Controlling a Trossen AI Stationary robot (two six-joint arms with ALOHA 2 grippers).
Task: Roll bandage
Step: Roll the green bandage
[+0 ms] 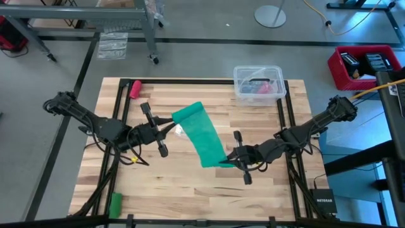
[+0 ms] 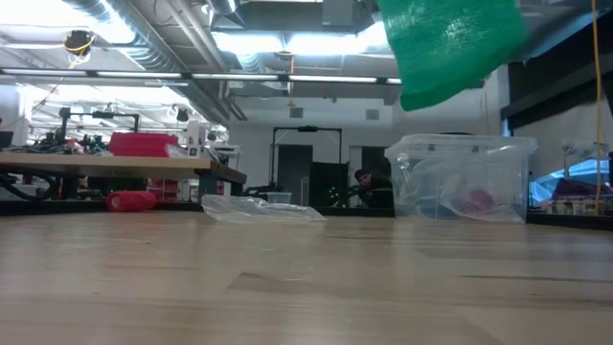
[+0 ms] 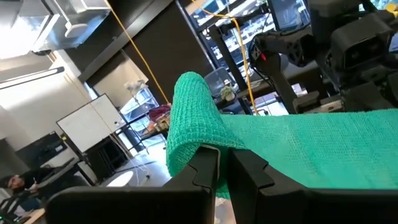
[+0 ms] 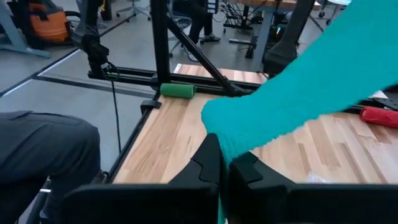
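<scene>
At frame centre, your left gripper [image 1: 169, 128] and right gripper [image 1: 226, 161] are each pinching an end of the teal bandage [image 1: 201, 134], holding it aloft

Bright, even light falls from ceiling strip lamps [image 2: 287, 43] that glare white in the low view, shadows on the table [image 1: 190, 190] stay faint, and the bandage [image 2: 450, 43] hangs blurred close up.

bare table [image 1: 190, 183] in front, bandage [image 1: 201, 136] spanning centre, bin [image 1: 258, 82] behind
</scene>
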